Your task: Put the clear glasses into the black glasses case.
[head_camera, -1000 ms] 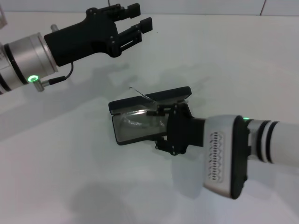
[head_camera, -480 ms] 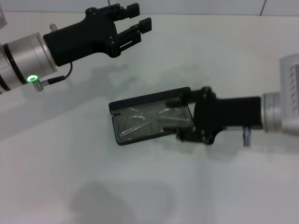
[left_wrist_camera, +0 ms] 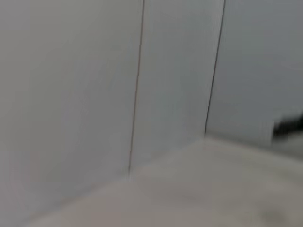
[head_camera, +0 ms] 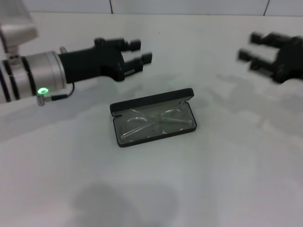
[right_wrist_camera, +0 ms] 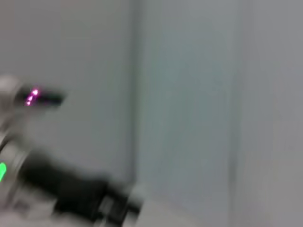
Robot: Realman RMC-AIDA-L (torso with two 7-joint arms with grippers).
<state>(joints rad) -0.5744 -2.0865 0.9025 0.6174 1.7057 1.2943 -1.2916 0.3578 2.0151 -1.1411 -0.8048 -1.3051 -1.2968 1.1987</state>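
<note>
The black glasses case point(head_camera: 124, 141) lies open in the middle of the white table, its lid point(head_camera: 151, 100) standing up along the far side. The clear glasses point(head_camera: 156, 123) lie inside it on the lining, with no gripper touching them. My left gripper point(head_camera: 141, 50) hovers above the table behind and to the left of the case, fingers apart and holding nothing. Far to the right of the case, my right gripper point(head_camera: 249, 46) is raised, blurred and open, also holding nothing. Neither wrist view shows the case or the glasses.
The white table point(head_camera: 151, 189) spreads all around the case, with a tiled wall behind it. The right wrist view catches my left arm point(right_wrist_camera: 71, 194) with its green light. A dark shape point(left_wrist_camera: 289, 126) shows at the edge of the left wrist view.
My right gripper has let go of the glasses and pulled away from the case, up and to the right. The glasses now lie in the case. My left gripper shifted slightly down and right.
</note>
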